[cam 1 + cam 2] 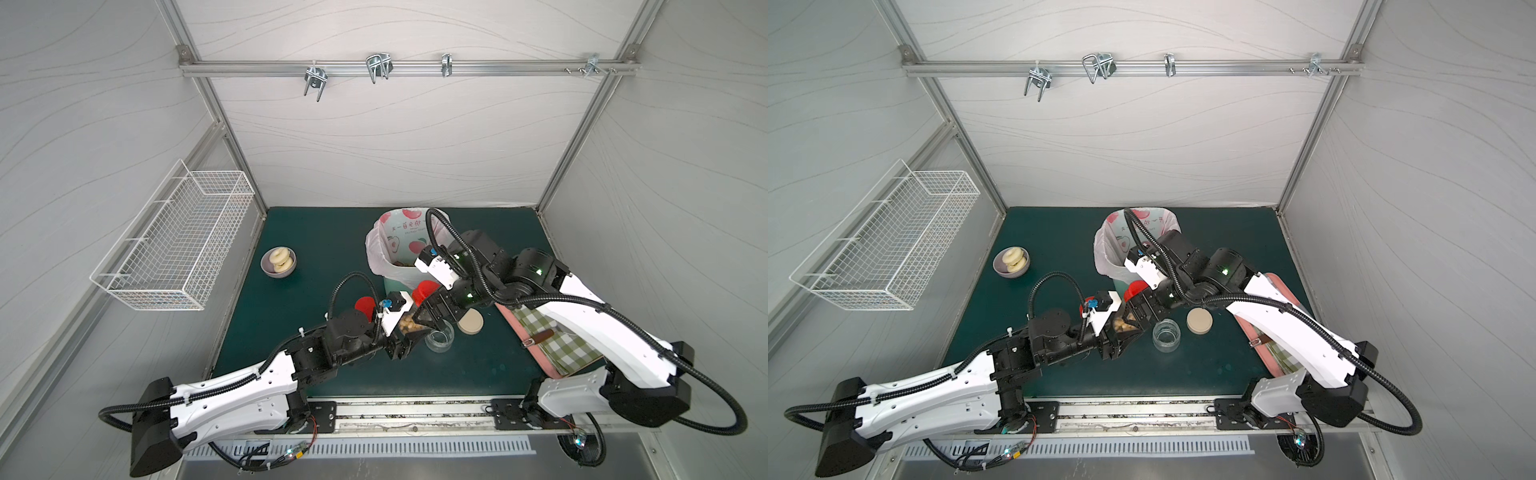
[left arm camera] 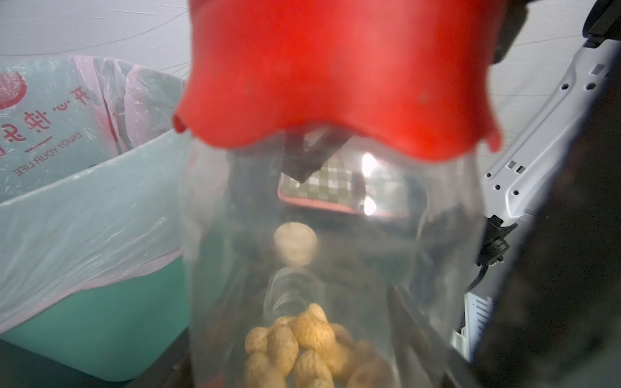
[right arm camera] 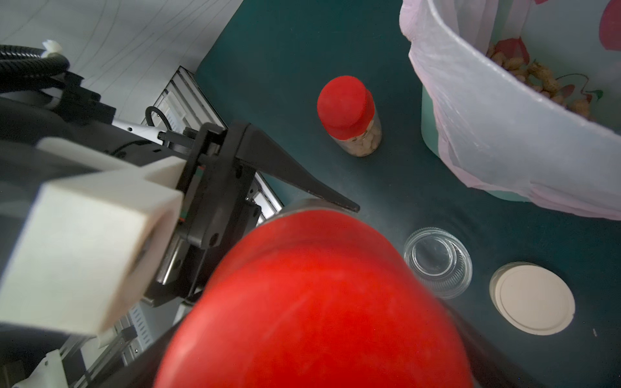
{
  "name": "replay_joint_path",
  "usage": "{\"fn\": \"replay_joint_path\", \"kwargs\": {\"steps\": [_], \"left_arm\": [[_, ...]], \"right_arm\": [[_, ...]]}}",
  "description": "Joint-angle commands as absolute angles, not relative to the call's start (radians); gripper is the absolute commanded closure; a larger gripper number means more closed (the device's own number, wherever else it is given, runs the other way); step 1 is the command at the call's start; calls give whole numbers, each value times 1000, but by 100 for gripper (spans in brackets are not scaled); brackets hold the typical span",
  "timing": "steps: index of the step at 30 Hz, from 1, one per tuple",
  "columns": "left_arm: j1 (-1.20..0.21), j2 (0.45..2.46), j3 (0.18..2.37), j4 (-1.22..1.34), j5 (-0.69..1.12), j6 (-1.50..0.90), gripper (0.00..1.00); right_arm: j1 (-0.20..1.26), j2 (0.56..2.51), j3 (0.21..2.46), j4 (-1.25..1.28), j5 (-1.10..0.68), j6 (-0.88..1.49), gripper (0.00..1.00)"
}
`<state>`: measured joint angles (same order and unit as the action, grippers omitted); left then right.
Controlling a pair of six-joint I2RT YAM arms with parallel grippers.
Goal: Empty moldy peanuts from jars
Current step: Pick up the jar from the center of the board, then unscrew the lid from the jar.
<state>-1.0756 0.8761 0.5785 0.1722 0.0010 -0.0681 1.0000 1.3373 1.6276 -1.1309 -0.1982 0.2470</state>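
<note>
ok so the left gripper (image 1: 409, 332) has its jaws closed around the clear body of a peanut jar (image 2: 336, 235), near the mint-green bin (image 1: 394, 286), and that jar's red lid (image 3: 319, 302) is on. A small heap of peanuts (image 2: 295, 346) sits in the end of the jar closest to the left gripper's fingers. The right gripper (image 1: 432, 318) is right up at that lid with a finger down each side of it, but honestly I can't tell if it's squeezing the lid or standing just clear of it, since the right wrist view there is mostly blurry red. A second red-lidded jar (image 3: 349, 114) stands upright on the dark green mat (image 1: 291, 332), apart from both grippers, with peanuts showing through its lower part. The squat jar (image 3: 437, 262) is open, upright and empty, and its beige lid (image 3: 531, 295) lies flat on the mat just beside it, not touching. More peanuts are lying inside the pink fruit-print bag (image 3: 504, 141) that lines the bin. Well off to the side there's a small bowl (image 1: 266, 270) with two ring pastries (image 1: 279, 258) in it, and a pink tray (image 1: 515, 328) with a checked cloth sits partly under the right arm
</note>
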Motion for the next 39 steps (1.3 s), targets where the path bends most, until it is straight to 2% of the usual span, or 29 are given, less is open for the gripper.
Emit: {"fn": "replay_joint_path", "kwargs": {"steps": [1,7,12,22,30,39], "left_arm": [[-1075,868,599,261,-14,-80,49],[-1075,865,585,291,-31,-93,49],[-1075,857,562,331,-63,-103,50],[-1070,808,509,380,-157,-130,50],[-993,771,456,414,-140,-225,50],[-986,725,429,445,-158,-224,50]], "right_arm": [[1007,1294,1612,-1094,-189,255,1],[1016,1211,1519,-999,-168,266,1],[1030,1083,1347,-764,-197,292,1],[1055,870,1177,-487,-61,275,1],[1062,957,1232,-443,73,274,1],[1137,1081,1312,-374,235,241,1]]}}
